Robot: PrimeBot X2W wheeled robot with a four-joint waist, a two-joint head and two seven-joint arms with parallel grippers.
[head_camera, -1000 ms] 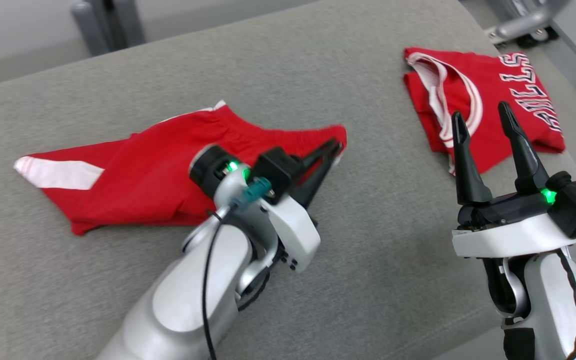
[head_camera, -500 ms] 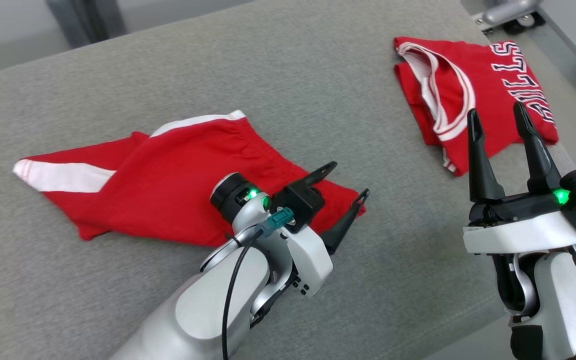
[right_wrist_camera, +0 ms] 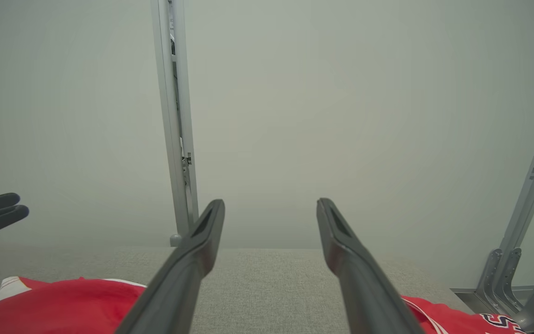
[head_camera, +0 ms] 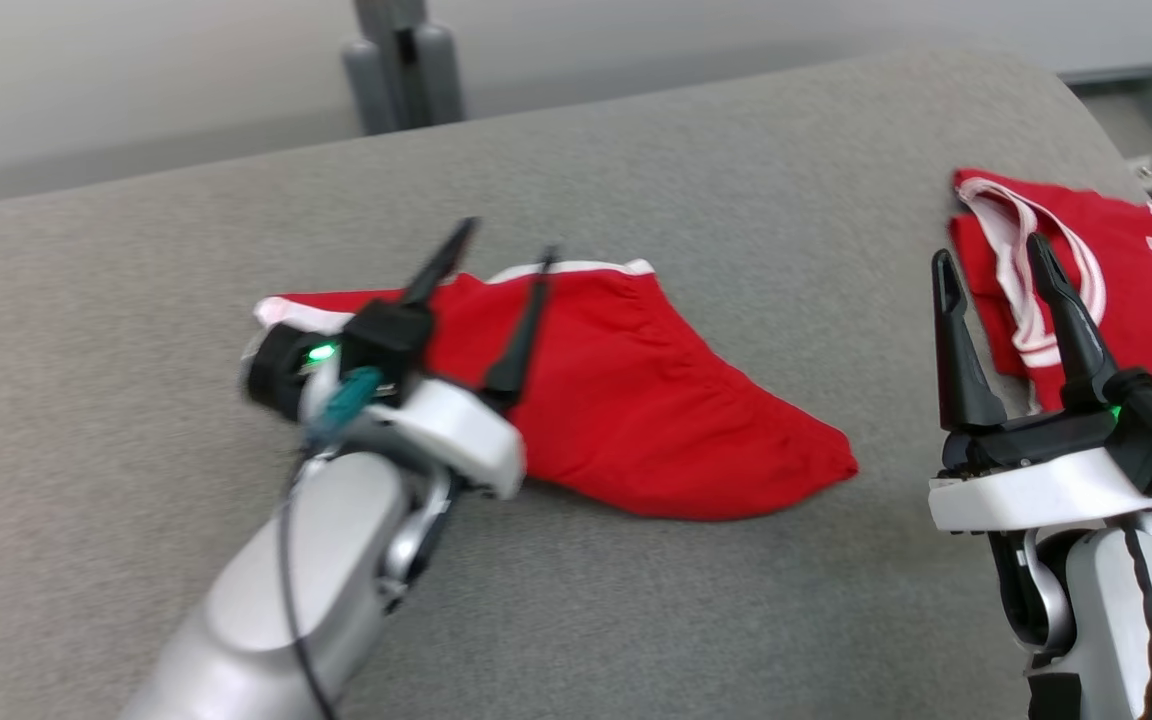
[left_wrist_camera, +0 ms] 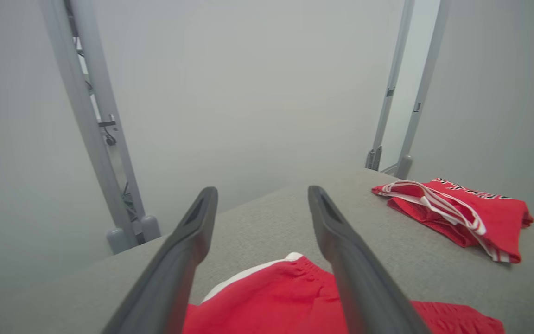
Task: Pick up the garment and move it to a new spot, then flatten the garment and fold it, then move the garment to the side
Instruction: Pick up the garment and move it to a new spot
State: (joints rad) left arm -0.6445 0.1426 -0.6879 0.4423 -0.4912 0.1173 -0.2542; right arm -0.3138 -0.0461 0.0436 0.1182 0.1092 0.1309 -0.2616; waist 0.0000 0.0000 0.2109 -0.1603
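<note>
So here's where we're at: our left pincer [head_camera: 507,240] is spread wide with nothing in it, held over the left part of the red shorts [head_camera: 656,400]. The shorts lie roughly folded mid-table [head_camera: 636,180] on the grey cloth, with white trim along the far edge and one corner pointing to our right. Our right pincer [head_camera: 988,250] is spread and empty too, up off the cloth. A folded red jersey [head_camera: 1136,290] with white lettering sits near the right edge, well apart from the shorts.
</note>
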